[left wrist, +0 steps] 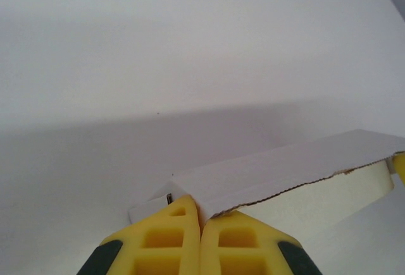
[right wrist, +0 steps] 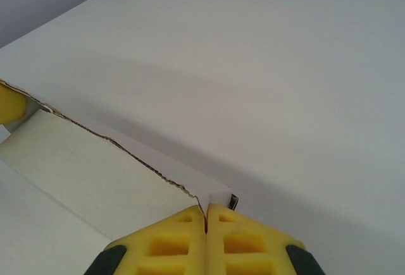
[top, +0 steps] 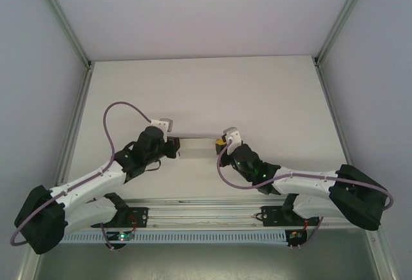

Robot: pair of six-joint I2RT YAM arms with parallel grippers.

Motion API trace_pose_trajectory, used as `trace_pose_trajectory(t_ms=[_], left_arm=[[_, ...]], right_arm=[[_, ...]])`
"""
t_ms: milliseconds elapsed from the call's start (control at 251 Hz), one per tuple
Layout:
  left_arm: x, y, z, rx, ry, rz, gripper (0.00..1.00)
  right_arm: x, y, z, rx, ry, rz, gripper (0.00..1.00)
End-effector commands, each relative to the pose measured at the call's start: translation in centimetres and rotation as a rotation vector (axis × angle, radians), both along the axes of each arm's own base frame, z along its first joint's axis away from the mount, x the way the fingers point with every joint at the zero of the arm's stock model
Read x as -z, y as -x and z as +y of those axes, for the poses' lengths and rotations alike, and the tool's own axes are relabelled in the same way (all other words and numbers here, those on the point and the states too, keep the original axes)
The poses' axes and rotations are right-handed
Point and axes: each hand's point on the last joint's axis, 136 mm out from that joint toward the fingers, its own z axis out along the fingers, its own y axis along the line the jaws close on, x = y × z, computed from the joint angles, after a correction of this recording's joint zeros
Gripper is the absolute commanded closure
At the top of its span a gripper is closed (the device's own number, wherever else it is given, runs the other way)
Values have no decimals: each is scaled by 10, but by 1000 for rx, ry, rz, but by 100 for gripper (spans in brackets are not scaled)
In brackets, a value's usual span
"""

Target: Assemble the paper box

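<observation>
Symmetrically, both arms bend inward, left pincer [top: 175, 146] and right pincer [top: 221, 143] each clamped on one end of the box [top: 198, 147], over the middle of the surface [top: 206, 87]; open room lies toward its far edge.

- paper box [left wrist: 285, 171]: white card, brown ragged edge.
- left tool [left wrist: 200, 218]: yellow, with dark green patches at 7 and 5 o'clock.
- right tool [right wrist: 206, 219]: same yellow and dark green.
- desk [top: 206, 87]: plain off-white.
- arms [top: 90, 180]: white and black.
- cables [top: 111, 118]: mauve.
</observation>
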Motion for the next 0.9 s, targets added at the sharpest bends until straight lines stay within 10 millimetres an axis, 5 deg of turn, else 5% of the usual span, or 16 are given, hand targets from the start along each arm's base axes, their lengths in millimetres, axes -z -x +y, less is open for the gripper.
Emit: trace_pose_trajectory(t_ms=[0,371,527,670,802,894], left_arm=[[57,42,9,121,-120,126,100],[65,44,12,121,-169,34,100],[64,45,10,125,-197,6,100],[55,45,6,130,-184,-38,100],[51,45,9,109,-203,-76,100],[49,45,9,106,-215,-97,100]], right_arm=[[43,30,-10,-84,99,116,100],[-1,35,-8,-78,-99,102,69],[3,28,-13,-15,-69,137,55],[13,29,-14,0,-60,178,53],[11,33,-11,-17,-93,198,40],[3,34,-9,-20,-128,198,21]])
